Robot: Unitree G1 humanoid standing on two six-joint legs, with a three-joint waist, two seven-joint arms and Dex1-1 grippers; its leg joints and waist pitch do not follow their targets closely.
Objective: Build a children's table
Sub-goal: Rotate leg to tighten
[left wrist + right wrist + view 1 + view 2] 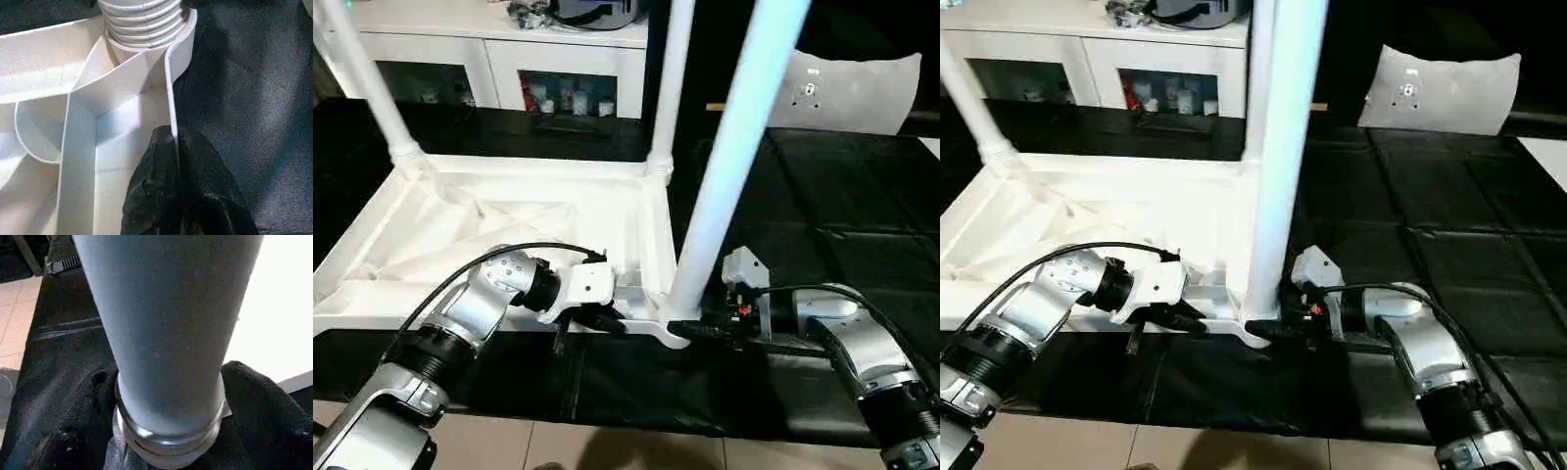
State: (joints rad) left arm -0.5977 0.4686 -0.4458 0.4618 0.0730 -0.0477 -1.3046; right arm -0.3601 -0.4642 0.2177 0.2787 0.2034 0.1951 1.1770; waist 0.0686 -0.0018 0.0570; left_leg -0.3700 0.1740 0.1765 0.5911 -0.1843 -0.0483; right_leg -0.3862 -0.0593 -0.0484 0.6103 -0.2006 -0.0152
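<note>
The children's table top [460,211] lies upside down on a black mat, ribbed underside up. Two white legs stand in its far corner sockets, one on the left [362,78] and one on the right [672,88]. A third leg [734,157] stands upright in the near right socket. My left gripper [612,323] is shut on the top's thin rim wall [171,88] just beside that socket. My right gripper [690,331] reaches in from the right at the base of the near leg [166,308]. Its black fingers [259,396] press against both sides of the leg.
A white cabinet with glass doors [509,59] stands behind the table. A white padded panel [847,88] leans at the back right. The black mat [842,196] stretches off to the right, and tiled floor [607,446] runs along its near edge.
</note>
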